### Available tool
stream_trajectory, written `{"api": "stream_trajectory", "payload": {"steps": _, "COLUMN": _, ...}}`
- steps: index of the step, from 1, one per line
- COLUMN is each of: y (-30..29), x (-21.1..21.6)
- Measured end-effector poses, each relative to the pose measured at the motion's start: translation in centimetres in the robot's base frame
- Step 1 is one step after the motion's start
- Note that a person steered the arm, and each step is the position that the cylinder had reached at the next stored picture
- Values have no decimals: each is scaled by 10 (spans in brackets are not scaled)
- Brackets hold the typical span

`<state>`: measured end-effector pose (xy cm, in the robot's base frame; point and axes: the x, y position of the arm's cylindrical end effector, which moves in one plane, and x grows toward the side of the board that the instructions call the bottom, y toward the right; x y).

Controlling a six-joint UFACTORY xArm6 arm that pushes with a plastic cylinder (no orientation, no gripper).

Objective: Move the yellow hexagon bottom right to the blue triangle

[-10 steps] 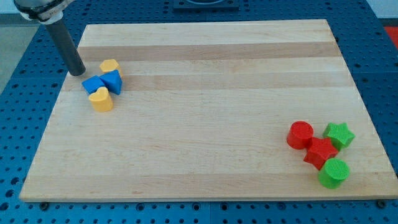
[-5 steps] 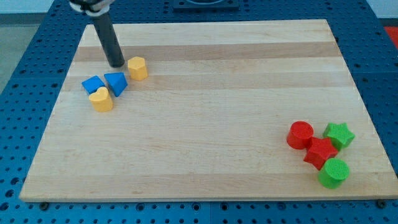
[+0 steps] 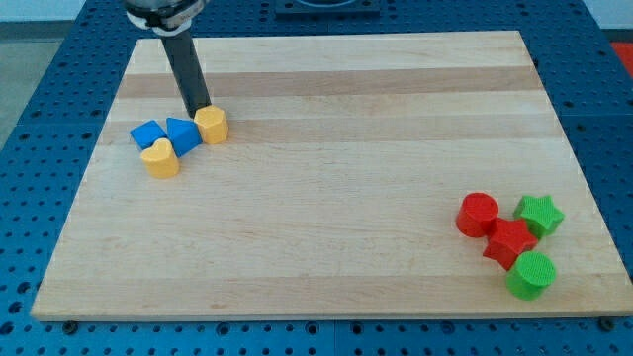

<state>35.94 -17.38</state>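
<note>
Green comes nearest, at the view's bottom right: a ribbed green cylinder [image 3: 531,274] just inside the front edge of the wooden board [image 3: 326,218]. It touches a red star-like block [image 3: 510,242] behind it, whose points are hard to count because the neighbours crowd it. Behind that sit a red cylinder [image 3: 478,214] and a green star [image 3: 539,214], both close against the red star-like block; whether they touch each other I cannot tell.

Well apart, toward the view's upper left, lies the second cluster. A yellow heart [image 3: 161,157] is nearest, pressed against a blue triangle [image 3: 183,133] and a second blue block [image 3: 147,133] on the view's left, whose shape is partly hidden by the heart. The yellow hexagon [image 3: 212,125] sits just to the view's right of the blue triangle, touching it or nearly so.

My tip [image 3: 201,108] rests at the hexagon's upper-left edge, just above the triangle; actual contact is unclear. The dark rod rises toward the view's top, where its mount is cut off by the frame. It carries no jaws, so none stand apart or together.

Blue perforated table [image 3: 40,148] surrounds the board.
</note>
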Motion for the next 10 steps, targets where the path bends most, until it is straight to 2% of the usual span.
{"api": "stream_trajectory", "payload": {"steps": 2, "y": 0, "x": 32}}
{"api": "stream_trajectory", "payload": {"steps": 3, "y": 1, "x": 18}}
{"api": "stream_trajectory", "payload": {"steps": 4, "y": 4, "x": -18}}
{"api": "stream_trajectory", "payload": {"steps": 5, "y": 25, "x": -13}}
{"api": "stream_trajectory", "payload": {"steps": 6, "y": 25, "x": 27}}
{"api": "stream_trajectory", "payload": {"steps": 8, "y": 25, "x": 38}}
{"api": "stream_trajectory", "payload": {"steps": 9, "y": 23, "x": 26}}
{"api": "stream_trajectory", "payload": {"steps": 10, "y": -10, "x": -16}}
